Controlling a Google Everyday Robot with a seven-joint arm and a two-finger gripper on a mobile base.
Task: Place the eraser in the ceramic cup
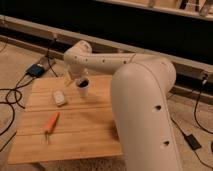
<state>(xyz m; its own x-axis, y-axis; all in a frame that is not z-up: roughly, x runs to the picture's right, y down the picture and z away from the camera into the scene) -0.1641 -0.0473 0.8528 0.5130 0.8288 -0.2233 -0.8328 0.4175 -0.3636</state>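
Note:
The eraser (60, 97) is a small whitish-grey block lying flat on the wooden table (75, 135), left of centre. The ceramic cup (82, 88) is a small white cylinder with a dark inside, standing upright just right of the eraser. My gripper (71, 78) hangs at the end of the white arm, at the table's back edge, just left of and above the cup and behind the eraser. It holds nothing that I can see.
A slim orange-handled tool (51, 123) lies on the table's front left part. My thick white arm (145, 100) covers the table's right side. Black cables (10, 100) and a blue box (36, 70) lie on the floor to the left.

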